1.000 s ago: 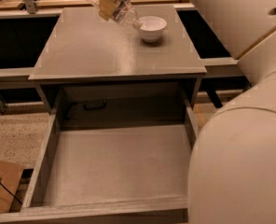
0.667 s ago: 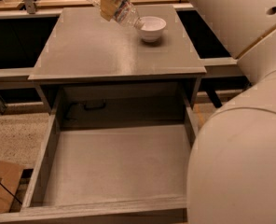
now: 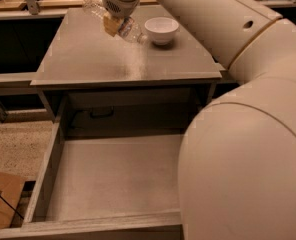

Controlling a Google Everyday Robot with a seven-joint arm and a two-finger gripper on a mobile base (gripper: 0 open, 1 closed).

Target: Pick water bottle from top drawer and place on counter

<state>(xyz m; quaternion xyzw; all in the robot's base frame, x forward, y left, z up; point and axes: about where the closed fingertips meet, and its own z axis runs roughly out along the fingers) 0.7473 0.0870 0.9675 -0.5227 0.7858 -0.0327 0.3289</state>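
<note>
My gripper [image 3: 116, 24] is over the far part of the counter [image 3: 88, 54], closed on the water bottle [image 3: 130, 30], with my yellowish fingers [image 3: 109, 25] clamped round its middle. The bottle is nowhere near upright. It lies steeply tilted, its long axis running diagonally from the far left, where one end sticks up and out past my wrist, down to the near right. That lower end points at the white bowl [image 3: 161, 30] and stops just beside it, low over the grey top. I cannot tell whether it touches the surface, nor which end carries the cap. The top drawer [image 3: 43, 174] stands pulled out beneath the counter's front edge, its flat grey floor and low side walls in plain sight, well apart from the bottle. My arm [image 3: 248, 84] fills the right side and hides the drawer's right wall. Set against a second ago, my gripper and the bottle sit a little lower and nearer the counter top, the lower end having dropped away from the bowl's rim, at much the same slant. The bowl and the drawer lie just where they did.
</note>
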